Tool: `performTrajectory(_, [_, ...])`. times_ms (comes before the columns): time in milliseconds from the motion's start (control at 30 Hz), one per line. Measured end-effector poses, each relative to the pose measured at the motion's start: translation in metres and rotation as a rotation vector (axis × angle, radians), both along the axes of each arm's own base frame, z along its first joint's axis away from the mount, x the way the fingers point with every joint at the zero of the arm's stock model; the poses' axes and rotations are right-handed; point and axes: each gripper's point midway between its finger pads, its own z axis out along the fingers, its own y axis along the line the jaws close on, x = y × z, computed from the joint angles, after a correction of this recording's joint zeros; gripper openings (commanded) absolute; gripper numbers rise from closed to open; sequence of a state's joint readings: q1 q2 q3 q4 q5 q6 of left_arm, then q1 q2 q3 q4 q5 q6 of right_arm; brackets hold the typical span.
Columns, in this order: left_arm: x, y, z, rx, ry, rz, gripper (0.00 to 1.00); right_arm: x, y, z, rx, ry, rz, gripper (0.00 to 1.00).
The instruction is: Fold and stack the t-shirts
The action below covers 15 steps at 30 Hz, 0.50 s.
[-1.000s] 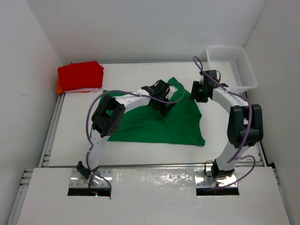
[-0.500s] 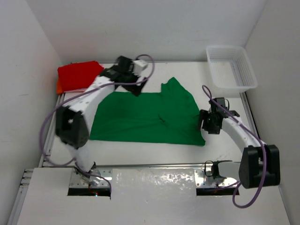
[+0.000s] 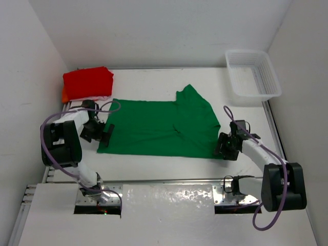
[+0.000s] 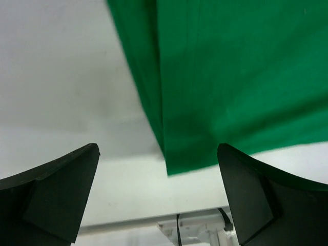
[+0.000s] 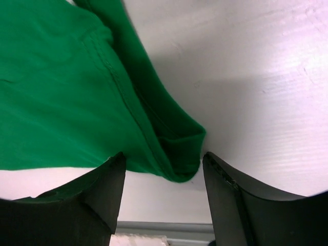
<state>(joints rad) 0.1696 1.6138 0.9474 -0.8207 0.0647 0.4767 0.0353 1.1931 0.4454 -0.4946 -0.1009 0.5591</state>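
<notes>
Visibly one green t-shirt (image 3: 164, 128), one red t-shirt (image 3: 88, 83), one orange t-shirt (image 3: 65, 95) — one basket (image 3: 254, 95).

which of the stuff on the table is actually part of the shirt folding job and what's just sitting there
Part of the job: green shirt spread flat; red shirt folded in the far left corner; orange shirt peeking out under it.
Just lying about: white basket, far right corner.

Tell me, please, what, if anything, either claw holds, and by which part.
Nothing: the left claw and right claw stand open at the green t-shirt's near corners.
</notes>
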Motion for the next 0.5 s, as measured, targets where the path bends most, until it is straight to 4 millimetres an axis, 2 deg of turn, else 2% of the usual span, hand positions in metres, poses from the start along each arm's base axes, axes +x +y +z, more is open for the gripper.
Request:
performTrajectory(33, [0.001, 0.000, -0.005, -0.003, 0.005, -0.003, 1.00, 0.002, 0.001, 0.000, 0.006, -0.009, -0.004, 0.59])
performTrajectory(133, [0.007, 0.001, -0.020, -0.009, 0.016, -0.011, 0.97, 0.008, 0.003, -0.001, 0.018, -0.038, -0.013, 0.46])
performTrajectory(167, [0.008, 0.002, -0.020, -0.004, 0.017, -0.012, 0.79, 0.010, 0.003, -0.001, 0.021, -0.051, -0.016, 0.39])
performTrajectory(200, [0.009, 0.002, -0.021, -0.002, 0.014, -0.010, 0.66, 0.012, 0.004, -0.002, 0.027, -0.062, -0.019, 0.24])
performTrajectory(233, [0.011, 0.002, -0.021, -0.002, 0.012, -0.018, 0.55, 0.015, 0.005, -0.002, 0.034, -0.075, -0.017, 0.16])
performTrajectory(267, [0.012, 0.002, -0.021, -0.008, 0.012, -0.018, 0.20, 0.016, 0.007, -0.003, 0.044, -0.081, -0.021, 0.10])
performTrajectory(300, [0.013, 0.000, -0.021, -0.018, 0.010, -0.022, 0.01, 0.016, 0.009, -0.003, 0.055, -0.083, -0.027, 0.00])
performTrajectory(500, [0.008, -0.008, -0.020, -0.068, 0.004, -0.069, 0.00, 0.010, 0.007, -0.001, 0.047, -0.079, -0.042, 0.00])
